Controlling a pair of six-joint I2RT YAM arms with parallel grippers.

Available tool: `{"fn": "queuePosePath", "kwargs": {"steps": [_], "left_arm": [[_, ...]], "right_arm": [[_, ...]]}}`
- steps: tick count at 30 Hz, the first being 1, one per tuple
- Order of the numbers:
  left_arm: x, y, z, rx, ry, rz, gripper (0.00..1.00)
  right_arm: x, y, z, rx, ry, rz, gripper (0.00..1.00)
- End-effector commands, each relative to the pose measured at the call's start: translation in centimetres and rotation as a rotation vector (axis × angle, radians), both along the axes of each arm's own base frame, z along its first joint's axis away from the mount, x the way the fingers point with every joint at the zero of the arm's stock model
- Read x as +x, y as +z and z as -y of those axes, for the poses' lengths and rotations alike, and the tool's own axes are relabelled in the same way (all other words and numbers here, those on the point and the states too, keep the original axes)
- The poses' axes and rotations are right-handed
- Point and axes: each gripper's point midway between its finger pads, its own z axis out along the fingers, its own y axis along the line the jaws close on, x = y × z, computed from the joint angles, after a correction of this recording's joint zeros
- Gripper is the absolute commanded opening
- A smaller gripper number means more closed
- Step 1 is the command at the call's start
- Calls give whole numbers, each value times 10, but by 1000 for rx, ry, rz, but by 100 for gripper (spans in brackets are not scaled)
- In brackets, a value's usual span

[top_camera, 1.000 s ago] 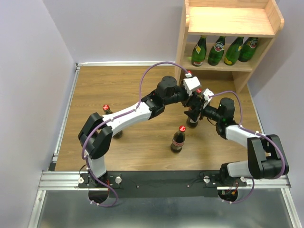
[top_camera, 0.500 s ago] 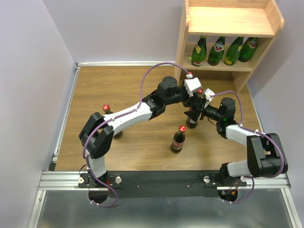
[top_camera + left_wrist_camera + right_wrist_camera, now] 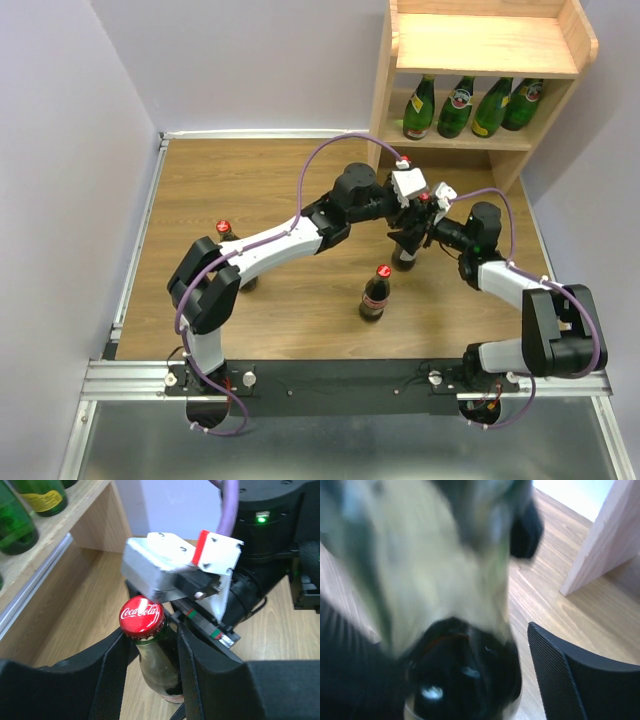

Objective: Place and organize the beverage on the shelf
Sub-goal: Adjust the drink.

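Note:
A cola bottle (image 3: 142,617) with a red cap stands on the wooden floor in front of the shelf (image 3: 490,45). My left gripper (image 3: 152,641) is part open around its neck just under the cap. My right gripper (image 3: 455,672) is open around the bottle's dark body (image 3: 462,680), and its right finger (image 3: 560,680) stands apart from the glass. From above, both grippers meet at this bottle (image 3: 404,262). A second cola bottle (image 3: 375,293) stands free nearer the arms. A third (image 3: 223,228) stands at the left, behind the left arm. Green bottles (image 3: 456,107) line the shelf's lower tier.
The shelf's top board (image 3: 480,40) has a raised rim and nothing on it. The shelf's left side panel (image 3: 380,95) stands just beyond the two grippers. Purple walls close in the floor on the left, back and right.
The right gripper's jaws have spread apart from the bottle's body. Both wrists have hardly shifted sideways. The left gripper has not yet closed on the neck.

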Motion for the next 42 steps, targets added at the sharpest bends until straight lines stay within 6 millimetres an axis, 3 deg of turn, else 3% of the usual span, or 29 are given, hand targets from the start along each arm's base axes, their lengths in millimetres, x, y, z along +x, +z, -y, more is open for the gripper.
{"fn": "queuePosePath", "kwargs": {"steps": [1,23,30,37,42], "left_arm": [[-8,-6,10,8,-49,12,50],[-25,1,25,-23,-99,51,56],[-22,1,25,-24,-85,56,57],[-20,0,28,-28,-76,59,56],[-16,-1,30,-41,-59,48,50]], "right_arm": [[0,17,-3,-20,54,78,100],[-15,10,12,-116,27,82,100],[-18,5,16,-150,18,63,100],[-16,10,24,-156,-21,52,100],[-13,14,32,-140,-62,33,100]]}}
